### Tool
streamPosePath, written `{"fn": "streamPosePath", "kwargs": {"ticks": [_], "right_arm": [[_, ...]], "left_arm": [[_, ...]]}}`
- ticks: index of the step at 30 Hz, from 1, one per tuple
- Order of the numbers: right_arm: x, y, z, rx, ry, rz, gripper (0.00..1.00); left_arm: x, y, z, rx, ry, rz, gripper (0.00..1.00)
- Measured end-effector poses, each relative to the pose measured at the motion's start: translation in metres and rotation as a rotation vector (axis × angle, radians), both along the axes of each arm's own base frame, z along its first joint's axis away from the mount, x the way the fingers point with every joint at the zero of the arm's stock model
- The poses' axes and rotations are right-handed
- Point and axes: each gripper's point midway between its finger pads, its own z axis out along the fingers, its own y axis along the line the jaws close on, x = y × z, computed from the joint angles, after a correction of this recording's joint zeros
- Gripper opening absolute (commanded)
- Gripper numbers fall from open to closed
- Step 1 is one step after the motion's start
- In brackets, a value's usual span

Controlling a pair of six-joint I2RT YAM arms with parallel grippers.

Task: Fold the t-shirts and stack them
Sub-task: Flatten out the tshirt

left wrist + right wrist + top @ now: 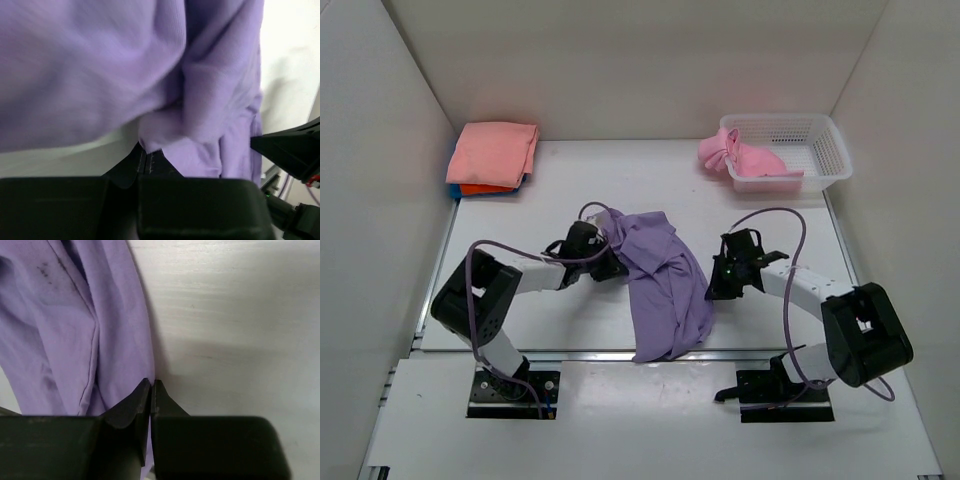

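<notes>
The lavender-purple t-shirt [662, 285] lies crumpled in the middle of the table. My left gripper [612, 265] is shut on its upper left part, and a fold of purple cloth sits pinched at the fingertips in the left wrist view [145, 151]. My right gripper [714, 288] is at the shirt's right edge, its jaws closed on the hem [151, 383]. A salmon-pink tee [493, 150] lies folded at the back left on an orange tee [480, 188] and a blue tee [454, 190]. A light pink tee [748, 158] hangs over the basket's rim.
A white mesh basket [820, 150] stands at the back right. White walls close in the left, right and back sides. The right arm's purple cable [790, 250] loops above its forearm.
</notes>
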Motion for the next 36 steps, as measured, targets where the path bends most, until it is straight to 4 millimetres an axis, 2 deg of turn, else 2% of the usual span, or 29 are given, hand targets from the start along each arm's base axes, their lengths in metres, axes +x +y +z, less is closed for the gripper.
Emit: {"fn": "streamPosePath", "kwargs": {"ticks": [2,3,4,5,6,7,8,9,11,13,14,16,18,20,25,29,32,34,36], "right_arm": [[0.003,-0.004,0.006,-0.047,0.006,0.004,0.0],[0.009,-0.007,0.016,-0.071,-0.012,0.006,0.0],[0.016,-0.01,0.024,-0.083,-0.029,-0.002,0.0],[0.029,-0.016,0.044,-0.103,-0.079,-0.019,0.0],[0.041,-0.022,0.06,-0.111,-0.124,-0.04,0.0],[0.056,-0.029,0.082,-0.113,-0.19,-0.066,0.0],[0.073,-0.038,0.111,-0.113,-0.277,-0.104,0.0],[0.088,-0.049,0.141,-0.113,-0.365,-0.144,0.0],[0.106,-0.072,0.196,-0.113,-0.52,-0.226,0.0],[0.114,-0.095,0.246,-0.116,-0.65,-0.297,0.0],[0.115,-0.105,0.268,-0.119,-0.711,-0.326,0.0],[0.113,-0.117,0.295,-0.134,-0.786,-0.364,0.0],[0.107,-0.119,0.306,-0.144,-0.823,-0.368,0.0],[0.102,-0.119,0.308,-0.149,-0.828,-0.361,0.0],[0.097,-0.124,0.306,-0.15,-0.816,-0.36,0.0],[0.099,-0.126,0.303,-0.17,-0.806,-0.346,0.0],[0.109,-0.129,0.307,-0.191,-0.791,-0.34,0.0],[0.119,-0.14,0.311,-0.214,-0.782,-0.371,0.0],[0.127,-0.167,0.312,-0.242,-0.763,-0.442,0.0]], "left_arm": [[0.014,0.016,0.012,0.004,-0.012,0.02,0.0],[0.024,0.025,0.021,0.003,-0.027,0.041,0.0],[0.04,0.042,0.037,0.002,-0.058,0.08,0.0],[0.054,0.058,0.055,0.007,-0.095,0.118,0.0],[0.07,0.078,0.083,0.006,-0.156,0.166,0.0],[0.087,0.101,0.122,0.007,-0.25,0.222,0.0],[0.097,0.12,0.15,0.021,-0.318,0.266,0.0],[0.107,0.145,0.201,0.037,-0.443,0.324,0.0],[0.107,0.166,0.265,0.059,-0.593,0.371,0.0],[0.094,0.178,0.326,0.071,-0.74,0.393,0.0],[0.085,0.18,0.348,0.076,-0.798,0.398,0.0],[0.067,0.184,0.373,0.088,-0.865,0.402,0.0],[0.056,0.186,0.379,0.103,-0.878,0.402,0.0],[0.051,0.188,0.376,0.123,-0.865,0.4,0.0],[0.049,0.193,0.35,0.18,-0.773,0.394,0.0],[0.046,0.2,0.342,0.23,-0.743,0.407,0.0],[0.046,0.208,0.344,0.267,-0.739,0.425,0.0],[0.049,0.216,0.347,0.297,-0.738,0.449,0.0],[0.055,0.23,0.349,0.34,-0.73,0.489,0.0]]}}
